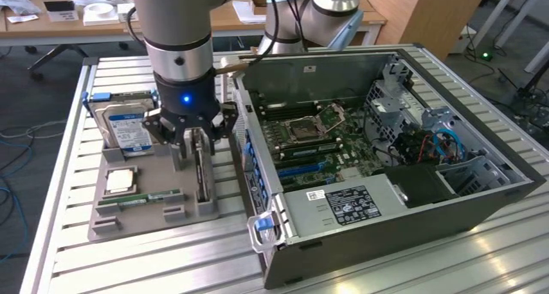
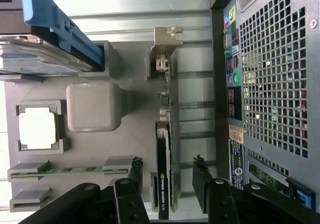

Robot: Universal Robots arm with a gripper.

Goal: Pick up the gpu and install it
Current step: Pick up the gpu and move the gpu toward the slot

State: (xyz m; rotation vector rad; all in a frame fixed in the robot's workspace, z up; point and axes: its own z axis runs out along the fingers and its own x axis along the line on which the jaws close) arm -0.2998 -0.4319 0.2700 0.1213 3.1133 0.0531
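Gripper [image 1: 195, 156] low over the matte grey holder tray [image 1: 137, 220], jaws spread wide. Black fingers [image 2: 136, 174] set either side of the gpu [image 2: 164, 184], a gap showing on both sides, nothing gripped. The gpu: thin, flat, glossy black, standing on its long edge in the tray's slot. Pale metal bracket [image 2: 167, 36] at the end away from the fingers. Slot on the tray's side nearest the computer case [image 1: 480, 197].

Also in the tray:
- silver hard drive [image 1: 125, 123] with a blue label, upright in a blue plastic caddy [image 2: 60, 23]
- square pale processor [image 1: 120, 180], flat in its own pocket
- slim green RAM stick [image 1: 141, 197], on edge in a groove

Just beside the tray, the case on its side, panel off, green motherboard [image 1: 317, 136] exposed. Rear grille [image 2: 272, 73] of perforated metal. Underneath it all, a ribbed aluminium table [image 1: 429, 268]. Behind, wooden desks [image 1: 103, 29] and grey floor [image 1: 26, 107].
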